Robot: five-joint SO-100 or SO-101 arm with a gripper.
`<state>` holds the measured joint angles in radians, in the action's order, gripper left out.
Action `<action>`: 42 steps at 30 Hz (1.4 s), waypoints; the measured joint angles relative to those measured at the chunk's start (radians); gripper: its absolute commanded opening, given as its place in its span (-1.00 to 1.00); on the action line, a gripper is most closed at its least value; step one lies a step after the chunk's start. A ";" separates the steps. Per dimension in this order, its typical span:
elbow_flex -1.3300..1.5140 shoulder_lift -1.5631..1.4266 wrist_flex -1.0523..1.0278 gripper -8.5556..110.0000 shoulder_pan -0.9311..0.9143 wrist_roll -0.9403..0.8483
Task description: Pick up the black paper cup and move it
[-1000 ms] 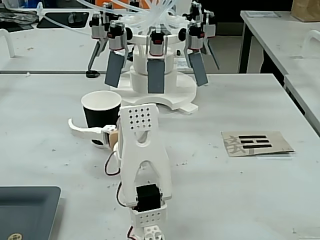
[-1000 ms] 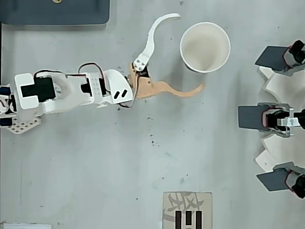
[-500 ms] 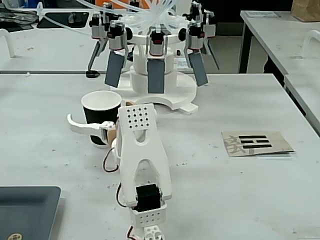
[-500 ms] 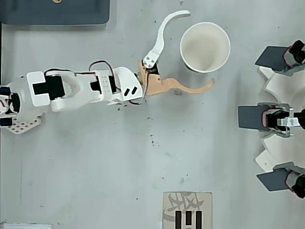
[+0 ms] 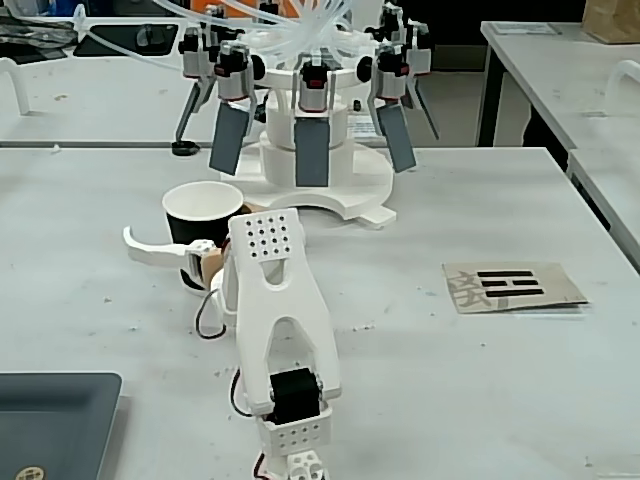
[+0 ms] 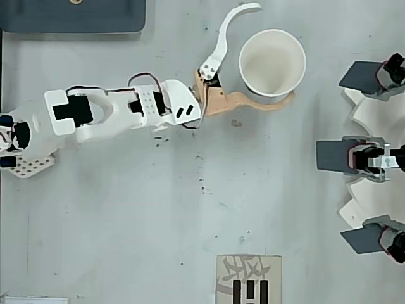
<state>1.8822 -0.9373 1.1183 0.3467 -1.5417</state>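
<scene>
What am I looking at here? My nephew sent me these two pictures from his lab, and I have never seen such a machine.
The white jointed thing is a small robot arm bolted to a grey table. One picture is taken from a camera standing behind the arm and looking along the table; the other looks straight down from above.

At the arm's tip is its hand, two curved fingers, one white and one tan. They are spread open around a black paper cup, which stands upright on the table and looks white inside from above. Nothing is held yet; the fingers sit on either side of the cup.

Beyond the cup stands a white device with several grey paddles; its purpose cannot be told. Also on the table are a card with printed marks and a dark tray at the edge.
</scene>
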 measured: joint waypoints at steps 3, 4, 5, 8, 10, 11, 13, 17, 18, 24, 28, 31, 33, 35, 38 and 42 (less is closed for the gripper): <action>-0.015 -0.002 -0.009 -0.14 -0.002 0.000; -0.017 0.002 -0.009 -0.16 -0.002 0.000; -0.018 0.005 -0.009 -0.18 -0.002 0.000; -0.031 0.015 -0.009 -0.23 -0.002 0.000; -0.035 0.015 -0.009 -0.27 -0.002 0.000; -0.035 0.015 -0.009 -0.29 0.000 0.000; -0.035 0.015 -0.009 -0.34 0.005 0.000; -0.035 0.015 -0.009 -0.43 0.003 0.003; -0.035 0.015 -0.009 -0.45 0.003 0.003; -0.035 0.015 -0.009 -0.55 0.003 0.003; -0.035 0.015 -0.009 -0.60 0.003 0.003; -0.035 0.015 -0.009 -0.63 0.003 0.003; -0.035 0.015 -0.009 -0.66 0.003 0.003; -0.035 0.015 -0.009 -0.69 0.003 0.003; -0.035 0.015 -0.009 -0.75 0.003 0.003; -0.035 0.015 -0.009 -0.78 0.003 0.003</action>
<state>1.8469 -0.9219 1.1091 0.3497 -1.5386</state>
